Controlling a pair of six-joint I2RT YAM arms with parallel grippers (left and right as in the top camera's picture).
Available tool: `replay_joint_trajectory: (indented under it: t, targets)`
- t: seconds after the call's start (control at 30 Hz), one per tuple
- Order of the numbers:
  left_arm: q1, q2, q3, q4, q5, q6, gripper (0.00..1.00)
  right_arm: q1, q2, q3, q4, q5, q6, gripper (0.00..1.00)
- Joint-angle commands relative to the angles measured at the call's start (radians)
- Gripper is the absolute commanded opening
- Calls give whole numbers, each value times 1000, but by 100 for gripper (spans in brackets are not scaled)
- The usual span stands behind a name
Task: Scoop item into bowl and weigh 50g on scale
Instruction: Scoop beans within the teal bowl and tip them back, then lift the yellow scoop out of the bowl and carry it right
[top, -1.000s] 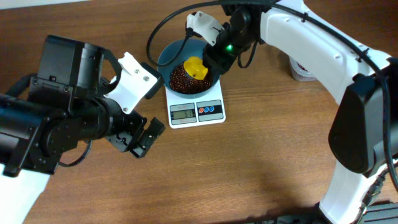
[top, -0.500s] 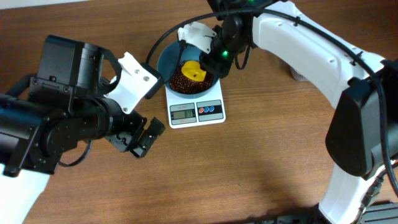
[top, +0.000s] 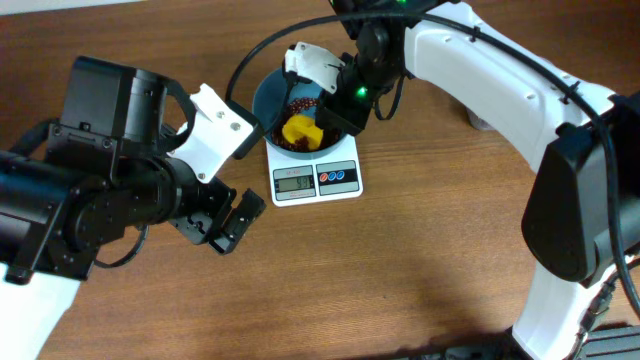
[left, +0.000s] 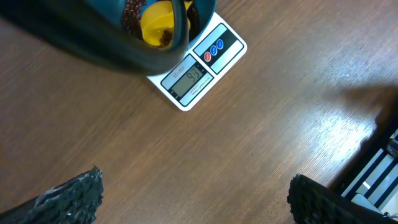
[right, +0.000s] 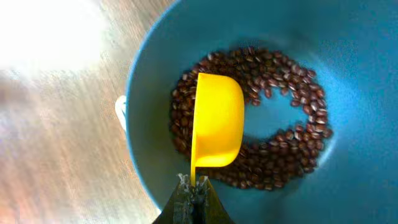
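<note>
Teal bowl (right: 155, 93) on scale (top: 315, 180): beans (right: 298, 112), yellow scoop (right: 217, 118) over them. Scoop handle clamped in right claw (right: 194, 186); left claw (top: 228, 222) agape, well apart

- Beans (right: 298, 106): tiny, oval, glossy red-brown, in a loose ring on the bowl's bottom around a bare patch.
- Bowl (right: 348, 56): round, teal-blue, upright on the scale, covering its rear part.
- Scale (top: 316, 180): flat, white, on the table (top: 420, 260); grey display, red and blue buttons at its front.
</note>
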Motion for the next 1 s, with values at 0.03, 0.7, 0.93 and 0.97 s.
replay_joint_trajectory:
  t: [0.03, 0.7, 0.93, 0.97]
  targets:
    - [-3, -13, 18, 2, 11, 15, 99, -35, 11, 27, -4, -169, 71, 4]
    - [-3, -13, 18, 2, 11, 15, 99, -223, 11, 27, 19, -451, 237, 4]
    - [-3, -13, 18, 2, 11, 15, 99, -220, -9, 28, 42, -404, 237, 4]
    - [-3, -13, 18, 2, 11, 15, 99, -220, -20, 29, 48, -389, 237, 4]
